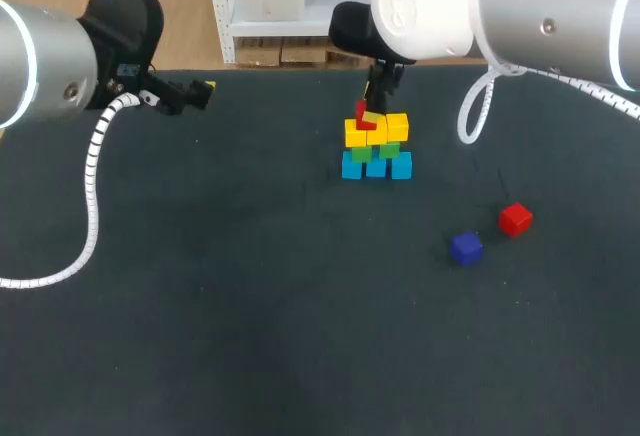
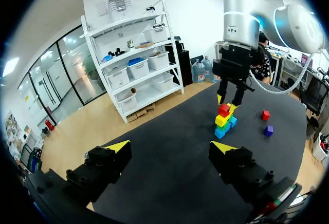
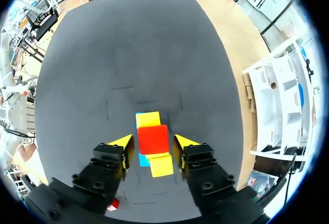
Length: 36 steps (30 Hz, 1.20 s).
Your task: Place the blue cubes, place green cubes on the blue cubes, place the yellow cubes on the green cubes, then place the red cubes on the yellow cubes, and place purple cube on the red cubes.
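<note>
Now atop yellow cubes [image 1: 378, 131], red cube [image 1: 362, 115] (at right hand [image 3: 153, 143]).

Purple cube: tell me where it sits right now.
In the head view the purple cube lies loose on the right half of the table, just left of the loose red cube and well right of the stack.

Eleven cubes or so face you, in five colours. Three light-blue cubes [image 1: 376, 167] make the bottom row. Two green cubes [image 1: 362, 154] show above them. The yellow cubes [image 1: 397, 127] number three. Red counts two: one red cube [image 1: 364, 116] up top, a second red cube [image 1: 515, 219] lying loose. One dark blue cube [image 1: 466, 248] lies apart.
</note>
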Available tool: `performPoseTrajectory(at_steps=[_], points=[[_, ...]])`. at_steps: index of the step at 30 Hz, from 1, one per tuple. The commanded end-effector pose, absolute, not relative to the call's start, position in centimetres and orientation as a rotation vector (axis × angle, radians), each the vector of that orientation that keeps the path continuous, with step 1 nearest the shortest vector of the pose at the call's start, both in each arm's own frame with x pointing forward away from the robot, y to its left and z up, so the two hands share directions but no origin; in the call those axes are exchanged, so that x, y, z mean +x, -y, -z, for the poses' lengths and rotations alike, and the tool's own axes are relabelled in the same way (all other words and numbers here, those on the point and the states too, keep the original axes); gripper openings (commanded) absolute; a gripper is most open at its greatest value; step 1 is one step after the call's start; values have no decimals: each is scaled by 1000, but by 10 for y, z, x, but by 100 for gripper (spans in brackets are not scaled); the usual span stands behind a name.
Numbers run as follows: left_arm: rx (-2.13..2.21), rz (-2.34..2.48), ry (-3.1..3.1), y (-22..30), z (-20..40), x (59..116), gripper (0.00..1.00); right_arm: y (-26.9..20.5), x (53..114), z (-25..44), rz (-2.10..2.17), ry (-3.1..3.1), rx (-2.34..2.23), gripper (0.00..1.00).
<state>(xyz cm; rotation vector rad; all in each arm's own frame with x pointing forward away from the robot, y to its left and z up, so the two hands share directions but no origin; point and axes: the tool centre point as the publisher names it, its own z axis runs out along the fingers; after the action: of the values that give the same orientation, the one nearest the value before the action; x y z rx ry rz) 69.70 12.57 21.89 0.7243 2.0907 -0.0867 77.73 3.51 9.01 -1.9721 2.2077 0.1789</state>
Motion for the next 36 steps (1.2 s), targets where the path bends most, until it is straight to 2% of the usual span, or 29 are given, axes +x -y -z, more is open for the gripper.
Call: performPoseTrajectory(at_steps=[1,3,8,10,16,23,36], points=[[728,93,-2089,-127,-219,698,100,-35,777,-90,-180,-2206,-1971,63],[728,93,-2089,-127,-219,698,100,-35,777,-90,-179,-2206,-1968,75],[728,93,-2089,-127,-219,698,100,-29,777,-97,-162,-2195,-1949,87],[728,93,-2089,-127,-219,698,100,-25,775,-101,-160,-2189,-1947,100],[728,93,-2089,-127,-219,698,100,-2,768,-117,-156,-2157,-1937,100],[728,93,-2089,-127,-219,698,100,46,757,-125,-115,-2160,-1903,100],[728,93,-2089,-127,-219,698,100,114,720,-93,-44,-2330,-1767,100]])
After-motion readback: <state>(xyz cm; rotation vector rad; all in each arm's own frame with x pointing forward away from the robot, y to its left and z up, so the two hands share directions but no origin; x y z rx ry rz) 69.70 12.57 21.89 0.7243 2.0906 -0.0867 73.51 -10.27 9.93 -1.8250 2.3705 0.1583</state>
